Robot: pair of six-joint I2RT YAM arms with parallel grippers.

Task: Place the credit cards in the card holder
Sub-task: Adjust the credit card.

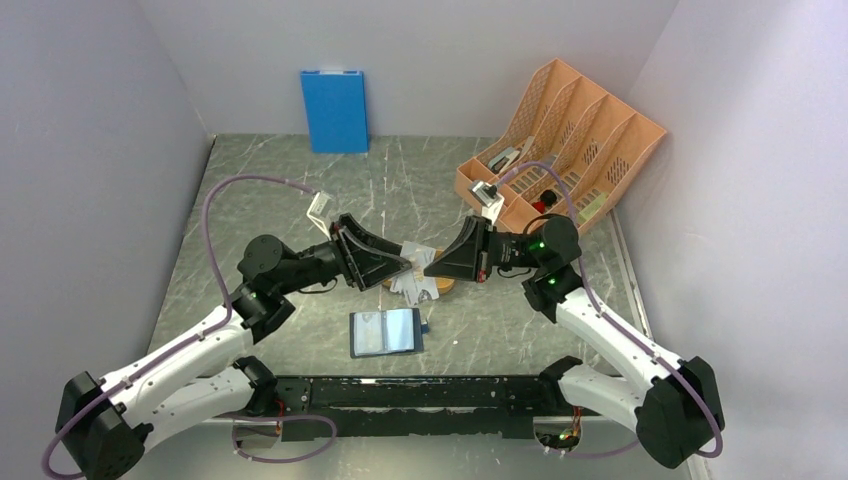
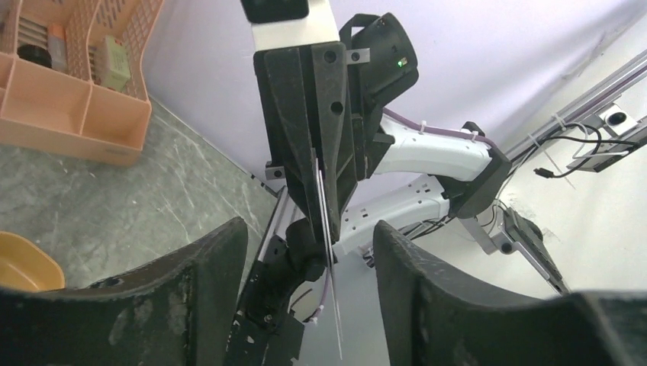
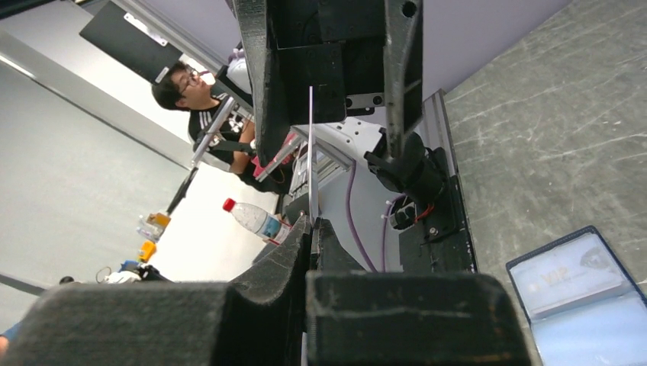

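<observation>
The left gripper (image 1: 404, 264) stands wide, its fingers flanking several credit cards (image 1: 419, 254) that the right gripper (image 1: 434, 264) pinches edge-on above the orange tray (image 1: 447, 287). A mistimed handover could drop it short of the open card holder (image 1: 385, 333).

Card holder (image 3: 587, 297) cut off btm-right; orange tray (image 2: 23, 267) cut off left.

- The left arm (image 1: 200, 350) and right arm (image 1: 600, 330) reach inward over the middle of the tabletop (image 1: 290, 200), gripper tips nearly meeting.
- The left gripper (image 1: 406, 265) has its jaws apart.
- The right gripper (image 1: 430, 267) is pinched shut on several credit cards (image 3: 310, 152).
</observation>
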